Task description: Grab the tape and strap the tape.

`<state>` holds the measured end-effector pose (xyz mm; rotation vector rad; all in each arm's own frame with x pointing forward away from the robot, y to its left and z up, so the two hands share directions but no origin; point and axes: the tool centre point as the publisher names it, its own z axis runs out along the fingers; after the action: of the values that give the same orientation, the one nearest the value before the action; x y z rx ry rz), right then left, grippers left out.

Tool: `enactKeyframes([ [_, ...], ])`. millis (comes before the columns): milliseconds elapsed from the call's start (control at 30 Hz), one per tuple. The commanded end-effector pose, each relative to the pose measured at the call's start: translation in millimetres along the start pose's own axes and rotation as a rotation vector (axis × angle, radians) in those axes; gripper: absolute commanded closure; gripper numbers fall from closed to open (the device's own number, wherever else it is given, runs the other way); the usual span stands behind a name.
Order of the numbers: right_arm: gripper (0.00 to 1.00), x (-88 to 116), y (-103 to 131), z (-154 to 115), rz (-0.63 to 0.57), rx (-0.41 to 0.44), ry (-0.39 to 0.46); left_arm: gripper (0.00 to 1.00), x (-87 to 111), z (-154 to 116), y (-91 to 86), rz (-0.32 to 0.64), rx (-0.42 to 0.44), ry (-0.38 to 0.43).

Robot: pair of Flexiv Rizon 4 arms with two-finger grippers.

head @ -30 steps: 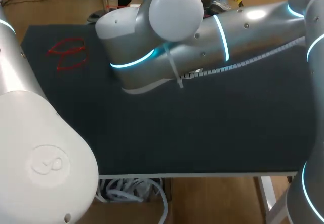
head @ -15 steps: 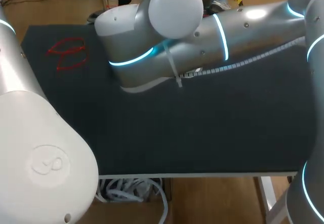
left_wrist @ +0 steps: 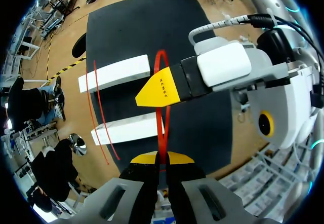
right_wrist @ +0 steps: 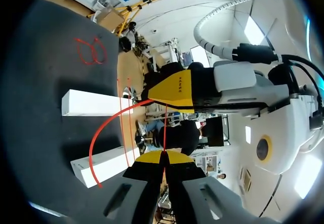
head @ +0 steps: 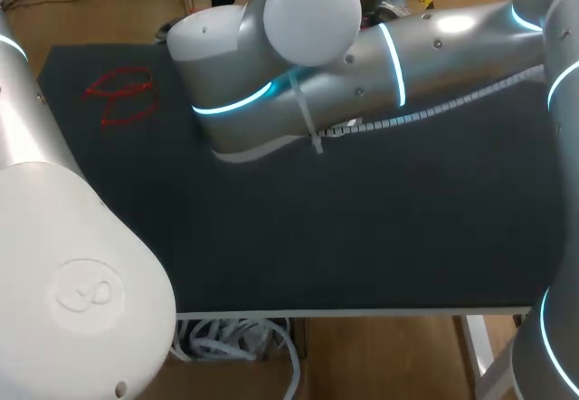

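Head view shows you your right arm (head: 362,65) stretched over the mat (head: 362,237) from three o'clock, with a loose red coil (head: 119,97) at ten o'clock; both grippers are hidden there. Left wrist view: your left gripper (left_wrist: 161,158) is pinched tight on the red tape (left_wrist: 162,135), which runs straight ahead to the right gripper (left_wrist: 157,89). Right wrist view shows that one nipped onto the same strand too. Red strands cross two white blocks (left_wrist: 115,72) beside it

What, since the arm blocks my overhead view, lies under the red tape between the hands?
Two white blocks lie side by side on the dark mat under the red tape. The right hand covers part of the mat beside them.
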<state>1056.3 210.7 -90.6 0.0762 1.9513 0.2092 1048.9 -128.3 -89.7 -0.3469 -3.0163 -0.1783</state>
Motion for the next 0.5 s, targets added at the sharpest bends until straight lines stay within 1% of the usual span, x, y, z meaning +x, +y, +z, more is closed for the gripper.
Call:
enactKeyframes([
  [33, 1.00, -2.1, 1.3, 0.3, -0.003, 0.002, 0.010, 1.00, 0.4, 0.2, 0.3, 0.001, -0.001, -0.001],
  [500, 1.00, -0.4, 8.1, 2.1, -0.014, -0.016, 0.022, 1.00, 0.4, 0.2, 0.3, 0.001, -0.001, -0.001],
])
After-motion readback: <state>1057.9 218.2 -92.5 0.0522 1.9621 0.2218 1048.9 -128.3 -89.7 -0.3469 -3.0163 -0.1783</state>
